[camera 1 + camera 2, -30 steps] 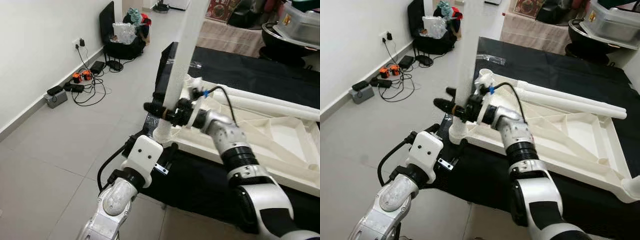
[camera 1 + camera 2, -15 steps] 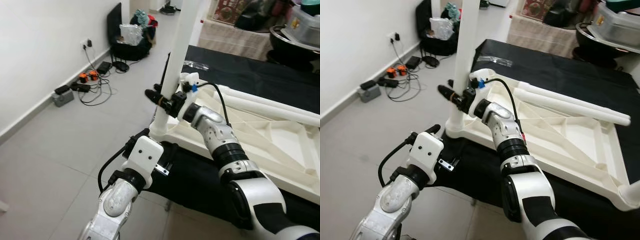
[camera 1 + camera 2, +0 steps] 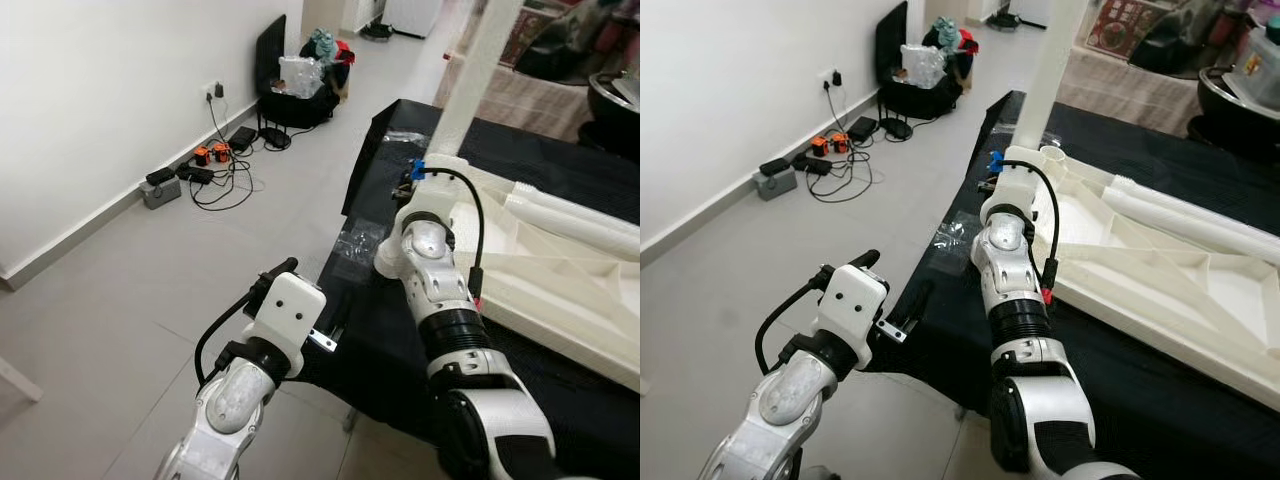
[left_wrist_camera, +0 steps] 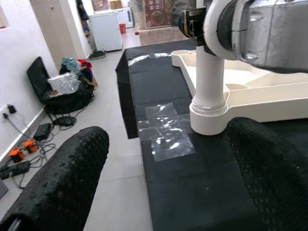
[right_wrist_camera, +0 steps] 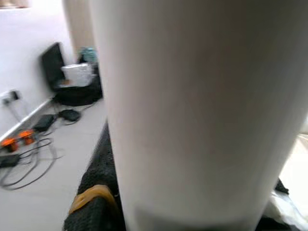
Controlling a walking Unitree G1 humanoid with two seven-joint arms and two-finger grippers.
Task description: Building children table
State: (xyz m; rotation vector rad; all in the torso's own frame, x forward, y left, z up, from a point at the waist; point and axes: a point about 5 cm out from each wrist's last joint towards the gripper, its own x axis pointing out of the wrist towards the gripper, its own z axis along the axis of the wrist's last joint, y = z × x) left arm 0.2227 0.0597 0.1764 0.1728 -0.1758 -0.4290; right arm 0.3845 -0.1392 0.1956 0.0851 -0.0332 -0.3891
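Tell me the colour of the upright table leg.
White; the table leg shows best in the left wrist view.

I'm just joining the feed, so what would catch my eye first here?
A tall white plastic table leg stands upright in the corner socket of the upturned white plastic tabletop, which lies on a black cloth-covered surface. The right tool is at that leg's base. The left tool hovers open near the cloth's edge.

A table leg stands upright in the tabletop's left corner.
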